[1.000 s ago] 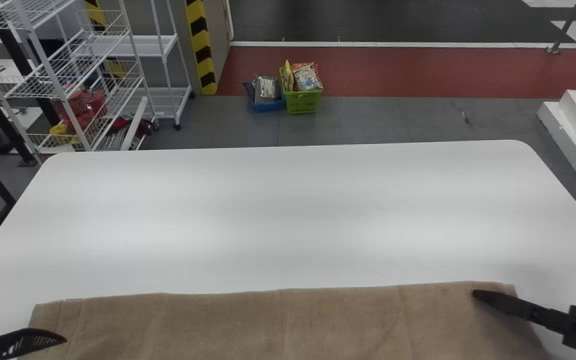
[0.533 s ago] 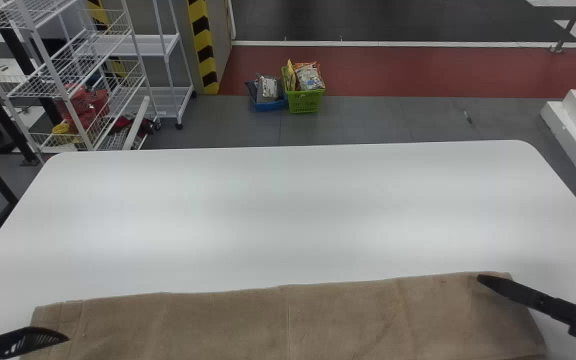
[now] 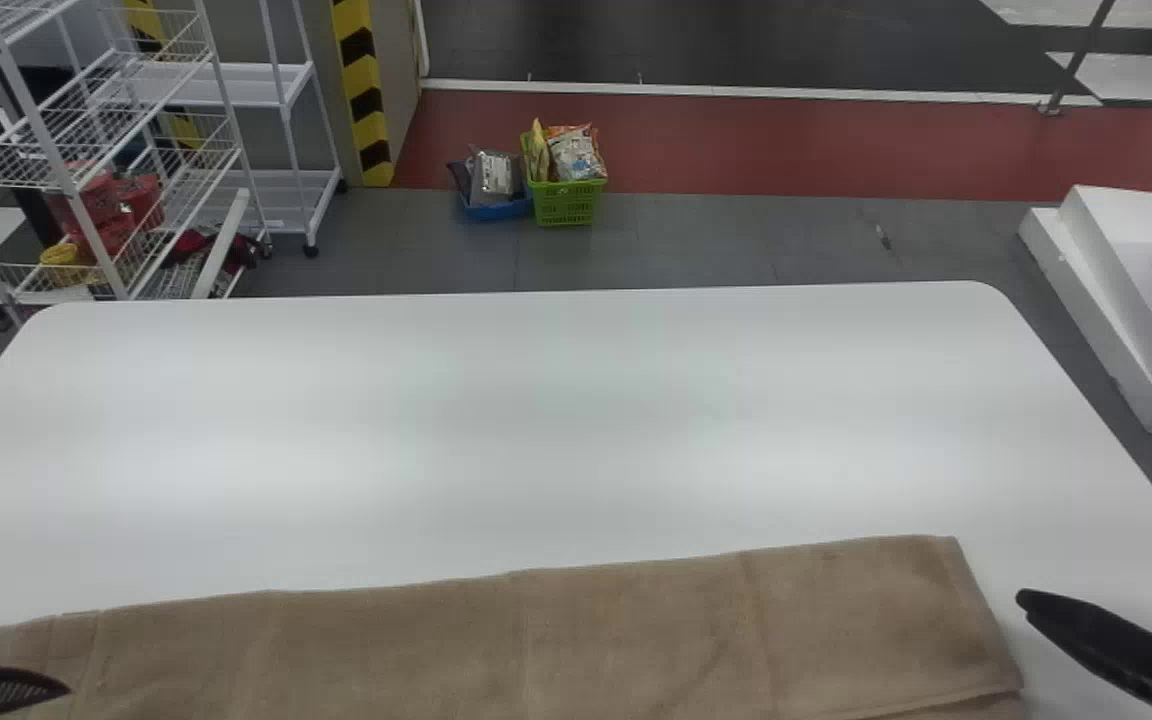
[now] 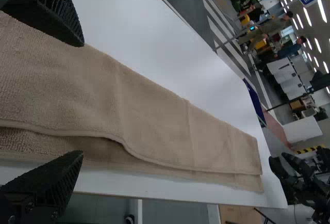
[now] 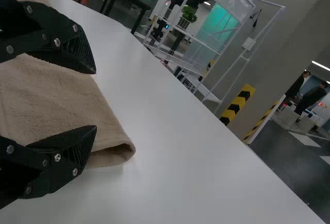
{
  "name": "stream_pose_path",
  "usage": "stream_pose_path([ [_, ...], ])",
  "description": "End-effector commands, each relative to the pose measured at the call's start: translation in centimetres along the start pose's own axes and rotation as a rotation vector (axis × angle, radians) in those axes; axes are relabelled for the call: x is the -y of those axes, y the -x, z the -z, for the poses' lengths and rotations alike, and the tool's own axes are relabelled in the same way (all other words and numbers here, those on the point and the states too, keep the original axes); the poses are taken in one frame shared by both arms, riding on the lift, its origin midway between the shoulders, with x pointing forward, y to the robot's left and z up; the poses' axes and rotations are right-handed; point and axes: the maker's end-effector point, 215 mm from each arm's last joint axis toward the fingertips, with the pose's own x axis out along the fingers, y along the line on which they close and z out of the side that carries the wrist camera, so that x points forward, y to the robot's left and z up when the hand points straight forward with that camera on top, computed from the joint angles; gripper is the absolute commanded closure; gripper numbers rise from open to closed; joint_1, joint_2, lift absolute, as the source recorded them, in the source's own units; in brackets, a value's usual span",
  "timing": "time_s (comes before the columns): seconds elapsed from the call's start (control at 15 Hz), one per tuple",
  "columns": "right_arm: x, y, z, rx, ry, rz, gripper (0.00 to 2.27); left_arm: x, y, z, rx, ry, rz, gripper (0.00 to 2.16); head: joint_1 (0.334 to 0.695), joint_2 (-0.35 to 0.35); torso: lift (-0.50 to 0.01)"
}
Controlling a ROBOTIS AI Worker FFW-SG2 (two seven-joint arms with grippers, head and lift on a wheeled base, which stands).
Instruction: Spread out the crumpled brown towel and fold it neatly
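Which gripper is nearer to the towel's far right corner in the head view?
Right. The right gripper is just off the right end of the towel, close to that corner; the left gripper is at the opposite, left end.

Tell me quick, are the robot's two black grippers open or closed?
Left black two-fingered gripper: open, holding nothing.
Right black two-fingered gripper: open, holding nothing.

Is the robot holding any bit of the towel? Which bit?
Nothing is held. The left hand and the right hand are both open, and the brown towel lies on the white table.
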Motion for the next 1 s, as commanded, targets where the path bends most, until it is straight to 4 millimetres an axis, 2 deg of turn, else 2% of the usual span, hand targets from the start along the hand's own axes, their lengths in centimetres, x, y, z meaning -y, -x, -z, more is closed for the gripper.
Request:
stream_pose_path([
  [0.0,1.1,1.0,0.3,0.011,0.008,0.024,0.13,0.1,-0.2,-0.1,0.003,-0.002,0.003,0.07,0.695,-0.057,-0.128],
  [0.33,1.7,0.8,0.6,0.000,0.019,0.042,0.22,0.1,-0.3,-0.3,0.005,-0.007,0.006,0.07,0.695,-0.093,-0.128],
  [0.93,1.2,-1.3,1.3,-0.056,0.033,0.049,0.29,0.2,-0.2,-0.1,0.003,-0.002,0.006,0.07,0.695,-0.062,-0.128],
])
